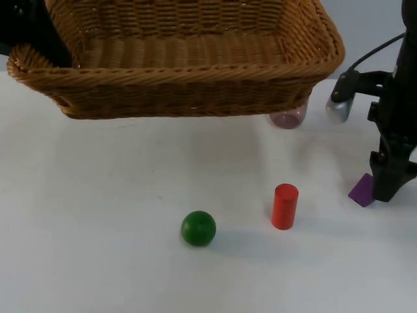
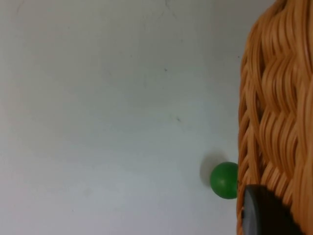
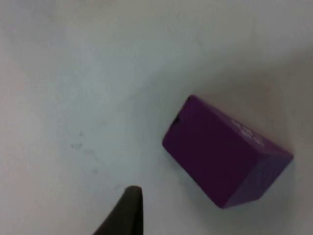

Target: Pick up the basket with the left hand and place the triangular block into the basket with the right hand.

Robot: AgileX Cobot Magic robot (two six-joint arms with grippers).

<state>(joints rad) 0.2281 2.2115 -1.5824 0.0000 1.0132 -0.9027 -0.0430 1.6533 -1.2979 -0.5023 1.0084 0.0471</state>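
I have the basket [image 1: 189,59] lifted off the table [image 1: 98,215] on the left gripper [image 2: 264,213], which is clamped on the wicker wall at the basket's left end; held high like this, its open mouth is ready to receive from above. The purple triangular block [image 1: 362,190] lies flat on the table, well right of the basket and below its right corner. The right gripper [image 1: 389,189] stands over it, touching or just beside its right edge; whether its fingers are spread I cannot tell. The red cylinder [image 1: 285,206] and green ball [image 1: 198,228] sit in front of the basket, well apart from the block, so I judge lifting room good.
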